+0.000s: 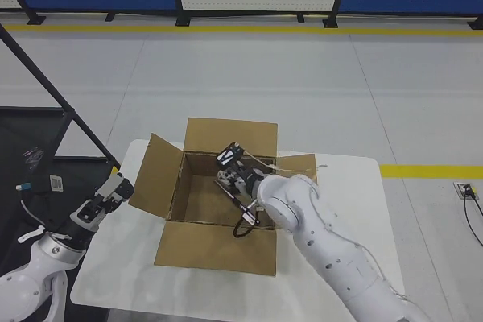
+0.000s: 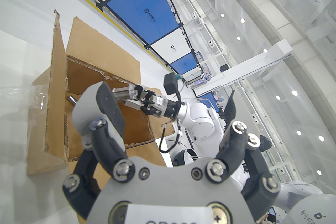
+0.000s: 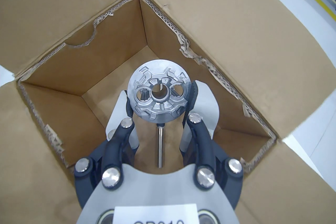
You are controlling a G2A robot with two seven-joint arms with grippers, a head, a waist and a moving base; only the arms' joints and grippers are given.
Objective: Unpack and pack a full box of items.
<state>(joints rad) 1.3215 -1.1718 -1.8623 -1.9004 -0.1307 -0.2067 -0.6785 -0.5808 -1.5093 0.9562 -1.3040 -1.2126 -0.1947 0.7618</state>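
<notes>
An open cardboard box point(image 1: 213, 245) stands in the middle of the white table point(image 1: 354, 185), all its flaps folded outward. My right gripper point(image 1: 229, 171) hangs over the box's inside, shut on a round grey metal disc point(image 3: 158, 92) with several holes and a centre bore. Below the disc a thin metal rod point(image 3: 160, 146) lies on the box floor. My left gripper point(image 1: 117, 189) stays beside the box's left flap, over the table's left edge. In the left wrist view it point(image 2: 168, 104) is open and holds nothing, facing the box point(image 2: 105, 57) and the right gripper point(image 2: 134, 97).
A black frame post point(image 1: 64, 109) and dark cloth point(image 1: 16, 161) stand off the table's left side. Clear plastic film point(image 2: 38, 99) lies on the table beside the box. A black cable point(image 1: 243, 228) loops from the right wrist over the front of the box.
</notes>
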